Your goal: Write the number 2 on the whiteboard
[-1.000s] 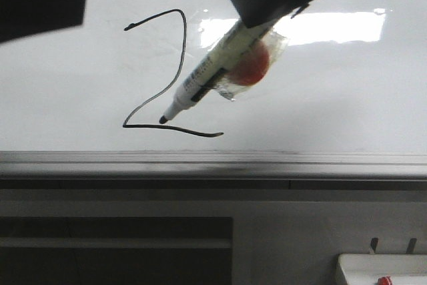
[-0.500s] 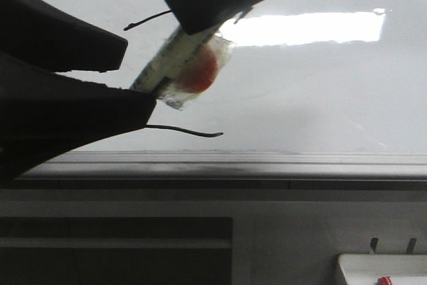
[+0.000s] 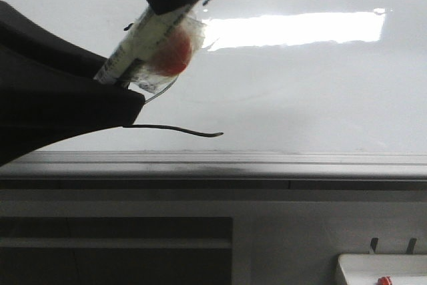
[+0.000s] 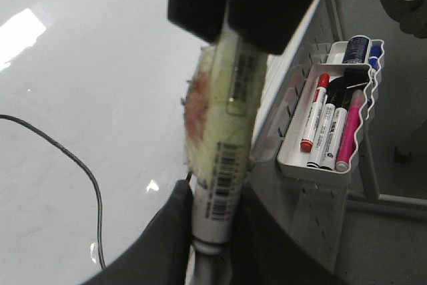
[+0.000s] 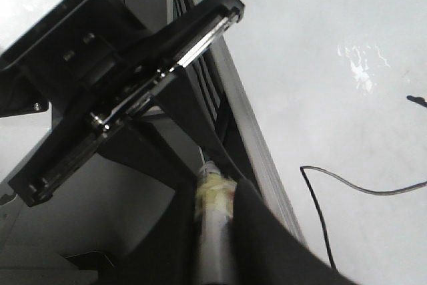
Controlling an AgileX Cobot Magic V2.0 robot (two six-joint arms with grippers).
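The whiteboard (image 3: 300, 98) fills the upper part of the front view, with its grey rail (image 3: 267, 165) along the bottom and a bright strip of reflected light (image 3: 293, 29) near its top. On it is the number 2 (image 3: 180, 129): only the wavy base stroke just above the rail and a short bit of the diagonal are visible, the rest is hidden behind the arms.

The marker (image 3: 137, 48) hangs tilted in front of the whiteboard, over the covered part of the 2. Its white barrel is wrapped in clear tape with a red patch (image 3: 172, 55) on the side. The right gripper (image 3: 160, 5) comes in from above and clamps the marker's upper end, jaws shut tight on the barrel (seen clearly in the left wrist view (image 4: 230, 28)). The left gripper (image 3: 117, 88) reaches in below it, and its two dark fingers (image 4: 167, 238) sit either side of the marker's lower end, touching or nearly so; whether they actually press on it cannot be told.

Beside the whiteboard, past its edge, a small white tray (image 4: 353, 158) holds several markers: red (image 4: 313, 115), black (image 4: 330, 125) and pink (image 4: 350, 131). A corner of such a tray (image 3: 380, 268) shows below the rail in the front view.
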